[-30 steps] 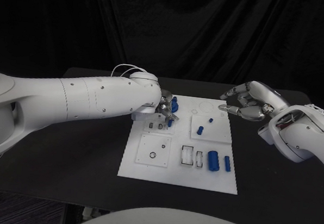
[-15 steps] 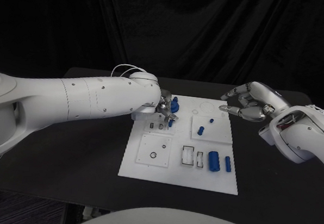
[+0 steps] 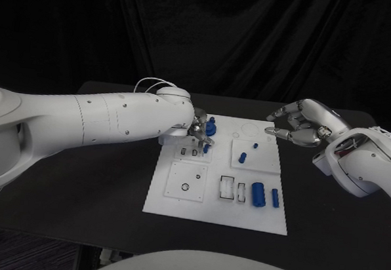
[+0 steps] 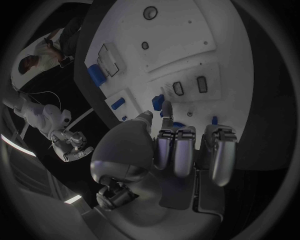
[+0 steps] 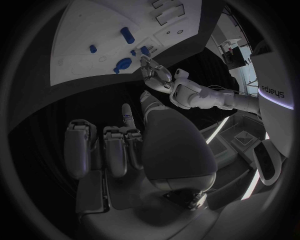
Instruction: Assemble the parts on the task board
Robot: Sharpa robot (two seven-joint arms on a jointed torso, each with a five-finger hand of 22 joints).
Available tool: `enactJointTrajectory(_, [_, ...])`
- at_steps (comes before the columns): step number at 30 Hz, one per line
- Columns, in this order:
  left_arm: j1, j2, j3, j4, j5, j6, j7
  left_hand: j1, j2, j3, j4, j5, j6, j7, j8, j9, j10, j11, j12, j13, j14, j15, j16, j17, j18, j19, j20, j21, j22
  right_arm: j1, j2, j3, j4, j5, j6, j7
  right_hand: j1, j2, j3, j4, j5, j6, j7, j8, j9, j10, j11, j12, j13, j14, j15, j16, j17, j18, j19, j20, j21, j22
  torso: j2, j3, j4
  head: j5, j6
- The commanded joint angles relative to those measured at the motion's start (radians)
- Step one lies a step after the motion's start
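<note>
Left hand (image 3: 199,133) pinching blue part (image 3: 209,129) over task board (image 3: 178,202) | right hand (image 3: 299,125) curled, empty, beside board

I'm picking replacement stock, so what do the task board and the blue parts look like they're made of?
The task board looks like matte white plastic or painted sheet: flat, even, no glare, with crisp cut-out recesses. The blue parts, such as the large blue cylinder, look like smooth moulded or printed plastic, uniformly coloured with only a soft sheen. Neither can be settled by look alone.
</note>
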Motion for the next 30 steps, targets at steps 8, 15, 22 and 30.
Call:
enactJointTrajectory(8, [-0.004, 0.007, 0.001, -0.004, 0.003, 0.019, 0.02, 0.01, -0.001, 0.006, -0.006, 0.007, 0.005, -0.003, -0.011, 0.003, 0.106, -0.002, 0.004, 0.263, 0.104, -0.002, 0.003, 0.263, -0.001, 0.092, -0.005, -0.001, 0.245, -0.002, 0.002, 0.001, -0.001, -0.001, 0.007, -0.008, 0.005, 0.007, 0.007, 0.0, 0.006, 0.008, -0.001, 0.0, -0.002, 0.106, 0.005, 0.003, 0.263, 0.102, 0.009, -0.003, 0.256, -0.005, 0.043, 0.007, -0.006, 0.218, -0.001, 0.0011, -0.0009, -0.003, 0.0])
enactJointTrajectory(15, [-0.005, 0.011, 0.001, -0.007, 0.003, 0.023, 0.023, 0.011, -0.001, 0.008, -0.008, 0.008, 0.005, -0.002, -0.014, 0.004, 0.106, -0.002, 0.004, 0.263, 0.104, -0.002, 0.003, 0.263, 0.0, 0.089, -0.005, -0.002, 0.241, -0.002, 0.003, 0.001, -0.002, -0.001, 0.009, -0.009, 0.005, 0.007, 0.007, 0.0, 0.007, 0.008, -0.001, 0.0, -0.002, 0.106, 0.005, 0.003, 0.263, 0.102, 0.009, -0.004, 0.255, -0.005, 0.042, 0.007, -0.007, 0.217, -0.001, 0.0007, -0.0014, -0.001, 0.0])
enactJointTrajectory(22, [-0.005, 0.014, 0.001, -0.009, 0.003, 0.033, 0.024, 0.016, -0.002, 0.012, -0.014, 0.01, 0.005, -0.002, -0.021, 0.007, 0.106, -0.002, 0.004, 0.263, 0.104, -0.002, 0.003, 0.263, 0.001, 0.087, -0.005, -0.002, 0.239, -0.002, 0.004, 0.001, -0.004, -0.001, 0.011, -0.01, 0.005, 0.007, 0.007, 0.0, 0.007, 0.008, -0.001, 0.0, -0.002, 0.106, 0.005, 0.003, 0.263, 0.102, 0.009, -0.004, 0.255, -0.005, 0.042, 0.007, -0.007, 0.217, -0.001, 0.0007, -0.0011, 0.0, 0.0])
enactJointTrajectory(30, [-0.006, 0.019, 0.001, -0.013, 0.003, 0.045, 0.021, 0.021, -0.003, 0.017, -0.021, 0.013, 0.006, -0.002, -0.027, 0.01, 0.106, -0.002, 0.004, 0.263, 0.104, -0.002, 0.003, 0.263, 0.001, 0.087, -0.005, -0.003, 0.238, -0.003, 0.007, 0.001, -0.007, -0.001, 0.017, -0.012, 0.006, 0.008, 0.008, -0.001, 0.009, 0.009, -0.001, 0.0, -0.002, 0.106, 0.005, 0.003, 0.263, 0.102, 0.009, -0.005, 0.255, -0.004, 0.042, 0.007, -0.009, 0.217, -0.001, 0.0004, -0.0009, 0.002, 0.0])
